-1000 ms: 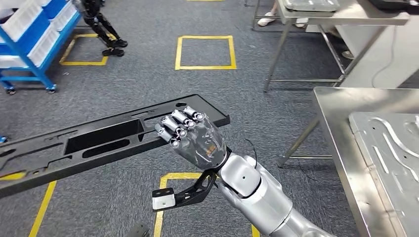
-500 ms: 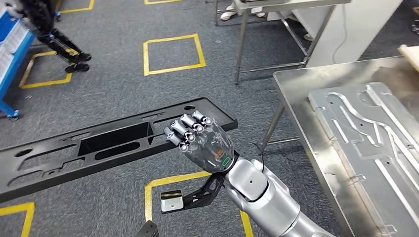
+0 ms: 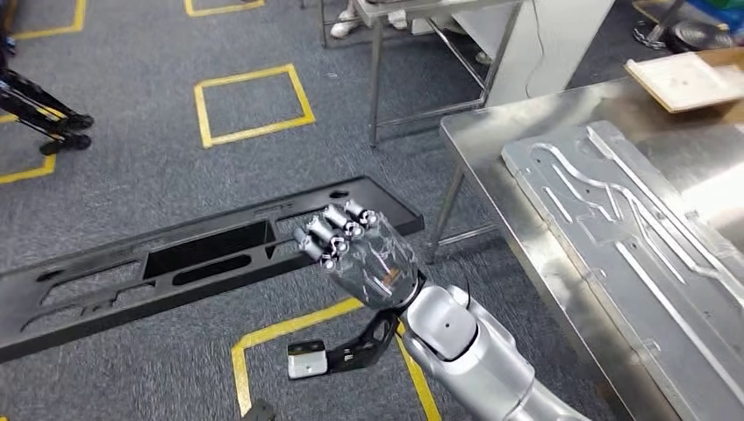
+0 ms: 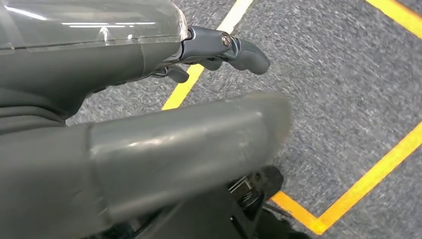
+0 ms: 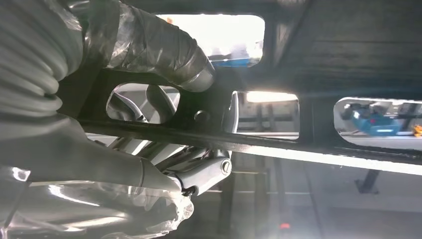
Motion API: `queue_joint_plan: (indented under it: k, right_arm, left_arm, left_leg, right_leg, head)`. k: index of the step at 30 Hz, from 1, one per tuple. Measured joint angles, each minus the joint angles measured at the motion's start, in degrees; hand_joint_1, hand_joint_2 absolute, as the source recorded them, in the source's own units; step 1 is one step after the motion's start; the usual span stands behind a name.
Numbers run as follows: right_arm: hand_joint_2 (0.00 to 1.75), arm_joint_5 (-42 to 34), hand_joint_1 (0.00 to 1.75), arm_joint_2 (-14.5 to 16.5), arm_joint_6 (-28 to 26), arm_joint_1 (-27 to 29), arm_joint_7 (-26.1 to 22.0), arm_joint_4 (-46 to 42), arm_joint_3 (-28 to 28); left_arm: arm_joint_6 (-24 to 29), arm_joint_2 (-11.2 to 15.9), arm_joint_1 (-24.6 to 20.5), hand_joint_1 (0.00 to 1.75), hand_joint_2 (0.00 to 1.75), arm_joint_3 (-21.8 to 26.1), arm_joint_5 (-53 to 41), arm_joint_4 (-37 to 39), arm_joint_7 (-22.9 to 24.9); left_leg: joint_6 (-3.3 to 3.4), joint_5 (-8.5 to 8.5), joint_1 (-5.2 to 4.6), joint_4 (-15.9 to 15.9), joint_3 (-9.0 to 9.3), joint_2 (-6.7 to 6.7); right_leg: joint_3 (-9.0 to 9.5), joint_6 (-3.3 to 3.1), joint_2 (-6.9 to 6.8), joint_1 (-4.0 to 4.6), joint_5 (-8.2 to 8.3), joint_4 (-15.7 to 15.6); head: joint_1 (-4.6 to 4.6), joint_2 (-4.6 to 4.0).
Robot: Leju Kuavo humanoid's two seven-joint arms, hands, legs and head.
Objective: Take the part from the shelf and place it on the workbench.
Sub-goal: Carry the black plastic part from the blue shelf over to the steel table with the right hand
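Head view: carrying step, my right hand (image 3: 361,250) grips the black part (image 3: 202,259); next, swing it toward the workbench (image 3: 526,237) at three o'clock; my left hand's (image 4: 124,114) grasp I cannot tell.

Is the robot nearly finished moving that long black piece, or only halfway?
About halfway. Done: the long black part is off the shelf, gripped at one end by the right hand. In hand: it is carried above the carpet, beside the steel workbench. Left: setting the part on that workbench and letting go.
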Motion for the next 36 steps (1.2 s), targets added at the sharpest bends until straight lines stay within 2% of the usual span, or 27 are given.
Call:
queue_joint_plan:
  k: [1, 2, 3, 4, 5, 7, 8, 9, 11, 12, 13, 15, 16, 17, 18, 19, 20, 22, 24, 26, 27, 28, 30, 32, 33, 34, 36]
  right_arm:
    - [1.75, 0.01, 1.75, 0.01, 0.01, 0.03, 0.03, 0.05, 0.00]
    - [1.75, 0.02, 1.75, -0.01, 0.01, 0.07, 0.08, 0.11, 0.00]
    - [1.75, 0.04, 1.75, -0.02, 0.02, 0.09, 0.14, 0.16, 0.00]
    - [1.75, 0.05, 1.75, -0.02, 0.02, 0.10, 0.19, 0.19, 0.00]
    - [1.75, 0.07, 1.75, -0.02, 0.02, 0.10, 0.23, 0.19, 0.00]
    - [1.75, 0.16, 1.75, -0.01, 0.01, 0.02, 0.31, 0.13, 0.00]
    - [1.75, 0.26, 1.75, 0.00, 0.01, 0.00, 0.35, 0.10, 0.00]
    - [1.75, 0.44, 1.75, -0.03, 0.01, 0.01, 0.42, 0.09, 0.00]
    - [1.75, 0.99, 1.75, -0.20, 0.02, 0.19, 0.60, -0.07, 0.00]
    - [1.75, 1.30, 1.75, -0.34, 0.02, 0.29, 0.73, -0.23, 0.00]
    - [1.75, 1.60, 1.75, -0.46, 0.02, 0.37, 0.85, -0.40, 0.00]
    - [1.75, 1.98, 1.75, -0.63, 0.02, 0.57, 1.15, -0.69, 0.00]
    - [1.75, 2.13, 1.75, -0.72, 0.02, 0.73, 1.28, -0.78, 0.00]
    - [1.75, 2.20, 1.75, -0.85, 0.02, 0.91, 1.39, -0.87, 0.00]
    - [1.75, 2.25, 1.75, -1.02, 0.02, 1.06, 1.45, -0.93, 0.00]
    - [1.75, 2.28, 1.75, -1.18, 0.02, 1.18, 1.45, -0.98, 0.00]
    - [1.75, 2.28, 1.75, -1.30, 0.02, 1.25, 1.46, -1.04, 0.00]
    - [1.75, 2.28, 1.75, -1.38, 0.02, 1.22, 1.52, -1.15, 0.00]
    - [1.75, 2.28, 1.75, -1.42, 0.01, 1.15, 1.60, -1.30, 0.00]
    - [1.75, 2.29, 1.75, -1.54, 0.00, 1.20, 1.62, -1.44, 0.00]
    - [1.75, 2.31, 1.75, -1.63, 0.01, 1.20, 1.61, -1.49, 0.00]
    - [1.75, 2.36, 1.75, -1.72, 0.00, 1.15, 1.61, -1.55, 0.00]
    - [1.75, 2.63, 1.75, -1.83, -0.01, 1.00, 1.67, -1.62, 0.00]
    - [1.75, 3.06, 1.75, -1.91, 0.00, 1.02, 1.91, -1.63, 0.00]
    - [1.75, 3.22, 1.75, -1.99, 0.00, 1.08, 2.07, -1.63, 0.00]
    - [1.75, 3.33, 1.75, -2.09, 0.00, 1.11, 2.21, -1.63, 0.00]
    - [1.75, 3.40, 1.75, -2.26, -0.01, 1.10, 2.40, -1.64, 0.00]
  left_arm:
    - [0.01, 0.07, 0.13, 0.00, 0.00, 0.00, 0.01, 0.00, -0.02]
    - [0.01, 0.14, 0.21, 0.00, 0.00, 0.00, 0.01, 0.00, -0.05]
    - [0.01, 0.20, 0.21, 0.00, 0.00, -0.01, 0.02, 0.00, -0.10]
    - [0.01, 0.23, 0.13, 0.00, 0.00, -0.02, 0.03, 0.00, -0.15]
    - [0.01, 0.23, 0.01, 0.00, 0.00, -0.03, 0.03, 0.00, -0.18]
    - [0.01, 0.23, -0.22, 0.00, 0.00, -0.09, 0.02, 0.00, -0.19]
    - [0.01, 0.23, -0.28, 0.00, 0.00, -0.14, 0.00, 0.00, -0.20]
    - [0.01, 0.22, -0.34, 0.00, 0.00, -0.20, -0.04, 0.00, -0.20]
    - [0.01, 0.16, -0.54, 0.00, 0.00, -0.36, -0.22, 0.00, -0.22]
    - [0.01, 0.11, -0.67, 0.00, 0.00, -0.43, -0.33, 0.00, -0.25]
    - [0.01, 0.06, -0.78, 0.00, 0.00, -0.49, -0.40, 0.00, -0.27]
    - [0.01, 0.01, -0.75, 0.00, 0.00, -0.58, -0.50, 0.00, -0.32]
    - [0.02, -0.01, -0.62, 0.00, 0.00, -0.63, -0.51, 0.00, -0.32]
    - [0.04, -0.01, -0.49, 0.00, 0.00, -0.67, -0.51, 0.00, -0.32]
    - [0.07, -0.01, -0.41, 0.00, 0.00, -0.70, -0.47, 0.00, -0.33]
    - [0.10, -0.01, -0.40, 0.00, 0.00, -0.72, -0.40, 0.00, -0.35]
    - [0.13, -0.01, -0.43, 0.00, 0.00, -0.72, -0.30, 0.00, -0.38]
    - [0.20, 0.02, -0.43, 0.00, 0.00, -0.72, -0.06, 0.00, -0.48]
    - [0.24, 0.05, -0.38, 0.00, 0.00, -0.72, 0.07, 0.00, -0.55]
    - [0.25, -0.01, -0.42, 0.00, 0.00, -0.74, 0.07, 0.00, -0.60]
    - [0.27, -0.08, -0.46, 0.00, 0.00, -0.76, 0.08, 0.00, -0.62]
    - [0.31, -0.15, -0.50, 0.00, 0.00, -0.77, 0.10, 0.00, -0.66]
    - [0.48, -0.24, -0.43, 0.00, 0.00, -0.77, 0.19, 0.00, -0.70]
    - [0.62, -0.19, -0.09, 0.00, 0.00, -0.76, 0.25, 0.00, -0.70]
    - [0.66, -0.15, 0.03, 0.00, 0.00, -0.75, 0.26, 0.00, -0.69]
    - [0.68, -0.11, 0.08, 0.00, 0.00, -0.75, 0.26, 0.00, -0.69]
    - [0.71, -0.11, 0.01, 0.00, 0.00, -0.75, 0.26, 0.00, -0.69]
  left_leg:
    - [0.06, -0.03, -0.09, 0.06, -0.07, 0.77]
    - [0.09, -0.08, -0.13, 0.13, -0.13, 1.54]
    - [0.09, -0.14, -0.15, 0.20, -0.16, 2.28]
    - [0.05, -0.23, -0.16, 0.26, -0.12, 2.95]
    - [-0.03, -0.36, -0.19, 0.31, 0.00, 3.56]
    - [-0.37, -0.66, -0.47, 0.43, 0.20, 4.60]
    - [-0.57, -0.77, -0.63, 0.47, 0.28, 5.09]
    - [-0.81, -0.84, -0.80, 0.48, 0.34, 5.63]
    - [-1.34, -1.18, -0.81, 0.54, 0.54, 6.51]
    - [-1.64, -1.84, -0.73, 1.12, 0.42, 5.87]
    - [-1.91, -3.05, -0.62, 2.64, -0.13, 4.65]
    - [-2.26, -6.59, -0.45, 8.86, -2.77, 1.61]
    - [-2.36, -8.11, -0.43, 12.58, -4.46, 0.89]
    - [-2.41, -8.76, -0.42, 15.27, -5.75, 0.58]
    - [-2.40, -8.31, -0.42, 16.14, -6.27, 0.44]
    - [-2.33, -6.73, -0.41, 14.74, -5.77, 0.29]
    - [-2.21, -4.41, -0.36, 11.42, -4.40, -0.23]
    - [-1.87, -1.28, -0.14, 4.44, -1.40, -2.87]
    - [-1.57, -0.95, -0.13, 1.66, -0.27, -4.63]
    - [-1.03, -0.74, -0.13, 1.14, -0.22, -3.67]
    - [-0.63, -0.51, -0.02, 0.84, -0.15, -3.01]
    - [-0.21, -0.27, 0.11, 0.55, -0.08, -2.28]
    - [0.29, -0.10, 0.06, 0.28, -0.03, -0.83]
    - [0.42, -0.16, -0.09, 0.29, -0.09, 0.81]
    - [0.44, -0.20, -0.12, 0.30, -0.10, 1.61]
    - [0.43, -0.25, -0.15, 0.31, -0.08, 2.35]
    - [0.33, -0.44, -0.22, 0.31, 0.15, 3.51]
  right_leg:
    - [-1.51, 0.09, -0.50, -0.09, -1.39, 3.41]
    - [-2.37, 0.14, -0.77, -0.15, -1.88, 5.46]
    - [-2.19, 0.14, -0.96, -0.17, -1.28, 5.47]
    - [-0.83, 0.05, -1.29, -0.16, 0.23, 3.22]
    - [1.34, -0.14, -2.00, -0.08, 2.09, -0.55]
    - [5.08, -0.66, -4.40, 0.54, 4.08, -7.37]
    - [5.85, -0.88, -5.13, 0.81, 4.22, -9.01]
    - [5.92, -1.09, -5.25, 1.06, 3.99, -9.45]
    - [5.82, -1.64, -3.86, 0.85, 4.24, -9.76]
    - [5.88, -1.98, -3.18, 0.64, 4.40, -9.96]
    - [5.95, -2.32, -2.56, 0.40, 4.59, -10.17]
    - [5.99, -2.69, -1.30, 0.16, 4.78, -10.32]
    - [5.96, -2.76, -0.57, 0.15, 4.81, -10.29]
    - [5.94, -2.78, 0.24, 0.15, 4.82, -10.23]
    - [5.93, -2.79, 1.07, 0.14, 4.83, -10.14]
    - [5.94, -2.77, 1.90, 0.12, 4.82, -10.01]
    - [5.94, -2.71, 2.71, 0.09, 4.79, -9.84]
    - [5.69, -2.37, 4.17, 0.06, 4.73, -9.39]
    - [5.06, -1.70, 5.37, -0.09, 4.96, -9.13]
    - [4.53, -0.91, 6.20, -0.23, 5.30, -9.21]
    - [4.30, -0.61, 5.47, -0.10, 5.06, -8.92]
    - [3.76, -0.34, 4.13, 0.05, 4.27, -7.82]
    - [1.30, 0.01, 0.72, 0.14, 1.10, -2.41]
    - [-1.84, 0.30, -0.58, -0.12, -1.66, 4.33]
    - [-2.38, 0.37, -0.81, -0.21, -1.68, 5.61]
    - [-1.85, 0.35, -1.02, -0.27, -0.71, 4.82]
    - [2.09, -0.10, -2.36, -0.11, 2.79, -2.19]
  head:
    - [0.00, 0.00]
    - [0.00, 0.00]
    - [0.01, 0.00]
    - [0.00, 0.00]
    - [0.01, 0.00]
    - [-0.01, 0.00]
    - [-0.01, 0.00]
    - [-0.03, 0.00]
    - [-0.03, 0.00]
    - [-0.03, 0.00]
    - [-0.03, 0.00]
    - [-0.04, 0.00]
    - [-0.05, 0.00]
    - [-0.05, 0.00]
    - [-0.05, 0.00]
    - [-0.05, 0.00]
    - [-0.05, 0.00]
    - [-0.04, 0.00]
    - [-0.04, 0.00]
    - [-0.06, 0.00]
    - [0.02, 0.00]
    - [0.12, 0.00]
    - [0.32, 0.00]
    - [0.36, 0.00]
    - [0.36, 0.00]
    - [0.36, 0.00]
    - [0.36, 0.00]
